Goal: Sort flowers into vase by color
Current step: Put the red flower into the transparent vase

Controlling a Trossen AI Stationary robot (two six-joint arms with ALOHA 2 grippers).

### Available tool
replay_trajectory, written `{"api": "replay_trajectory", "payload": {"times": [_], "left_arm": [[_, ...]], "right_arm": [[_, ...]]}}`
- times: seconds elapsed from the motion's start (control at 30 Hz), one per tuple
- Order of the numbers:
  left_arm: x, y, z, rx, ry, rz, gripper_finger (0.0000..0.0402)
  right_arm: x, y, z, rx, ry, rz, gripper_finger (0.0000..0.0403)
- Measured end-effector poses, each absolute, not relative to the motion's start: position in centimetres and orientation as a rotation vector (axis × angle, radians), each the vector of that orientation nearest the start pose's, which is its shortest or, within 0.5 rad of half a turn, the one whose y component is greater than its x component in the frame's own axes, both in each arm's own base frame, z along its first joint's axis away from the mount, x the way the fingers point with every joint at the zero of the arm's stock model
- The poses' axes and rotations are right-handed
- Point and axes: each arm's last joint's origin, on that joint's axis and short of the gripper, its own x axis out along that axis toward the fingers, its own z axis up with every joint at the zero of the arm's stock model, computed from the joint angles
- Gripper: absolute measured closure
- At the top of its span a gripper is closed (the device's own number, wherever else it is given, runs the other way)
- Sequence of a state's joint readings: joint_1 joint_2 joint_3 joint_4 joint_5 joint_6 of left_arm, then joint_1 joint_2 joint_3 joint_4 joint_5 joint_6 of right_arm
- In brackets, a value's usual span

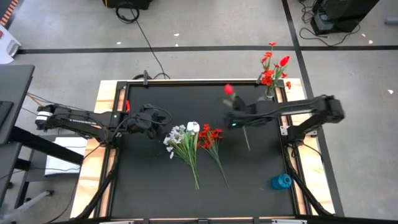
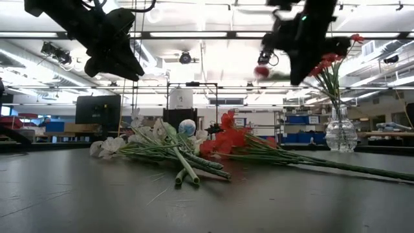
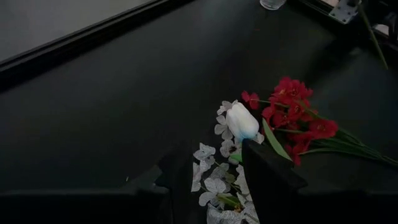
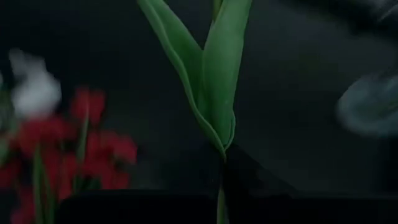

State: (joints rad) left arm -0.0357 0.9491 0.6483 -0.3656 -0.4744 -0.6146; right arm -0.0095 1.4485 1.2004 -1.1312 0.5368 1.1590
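Black matting covers the table (image 1: 143, 186), where the left gripper (image 1: 157, 122) hovers with its fingers spread wide and empty, just left of the white and pale-blue flowers (image 1: 181, 138). Beside these lies a bunch of red flowers (image 1: 211, 137). Farther right, the right gripper (image 1: 238, 111) is raised and clamped on the stalk of a red tulip (image 1: 228, 89), near the glass vase (image 2: 341, 134) of red blooms at the table's back right corner.

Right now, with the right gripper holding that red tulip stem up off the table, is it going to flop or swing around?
Probably some sway: the right gripper is shut on the red tulip partway along a long thin stalk, so both ends hang free. It looks light. The smooth green leaves at the pinch could let it twist or slip.
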Motion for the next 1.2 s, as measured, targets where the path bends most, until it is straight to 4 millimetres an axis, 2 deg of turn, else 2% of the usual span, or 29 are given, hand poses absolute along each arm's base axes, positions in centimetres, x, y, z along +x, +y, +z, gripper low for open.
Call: {"api": "replay_trajectory", "payload": {"times": [0.1, 0.2, 0.33, 0.53, 0.67, 0.97, 1.2], "left_arm": [[19.2, 0.6, 24.5, -0.414, 0.494, 0.603, 0.0257], [19.2, 0.6, 24.5, -0.418, 0.493, 0.604, 0.0257], [19.2, 0.6, 24.5, -0.432, 0.488, 0.608, 0.0257], [19.2, 0.7, 24.5, -0.437, 0.482, 0.617, 0.0257], [19.2, 0.7, 24.5, -0.436, 0.476, 0.628, 0.0257], [19.3, 0.7, 24.7, -0.467, 0.448, 0.632, 0.0257], [19.3, 0.7, 24.7, -0.469, 0.445, 0.632, 0.0257]], "right_arm": [[23.3, -2.1, 28.5, 0.523, 0.704, -1.216, 0.0390], [20.7, -2.4, 28.8, 0.478, 0.528, -1.296, 0.0390], [17.7, -2.8, 28.2, 0.366, 0.321, -1.372, 0.0390], [14.7, -3.3, 27.0, 0.132, 0.171, -1.491, 0.0390], [13.4, -3.8, 27.1, 0.135, 0.120, -1.533, 0.0390], [12.0, -4.4, 29.1, 0.032, 0.032, -1.652, 0.0390], [11.5, -5.1, 30.4, 0.098, -0.079, -1.722, 0.0390]]}}
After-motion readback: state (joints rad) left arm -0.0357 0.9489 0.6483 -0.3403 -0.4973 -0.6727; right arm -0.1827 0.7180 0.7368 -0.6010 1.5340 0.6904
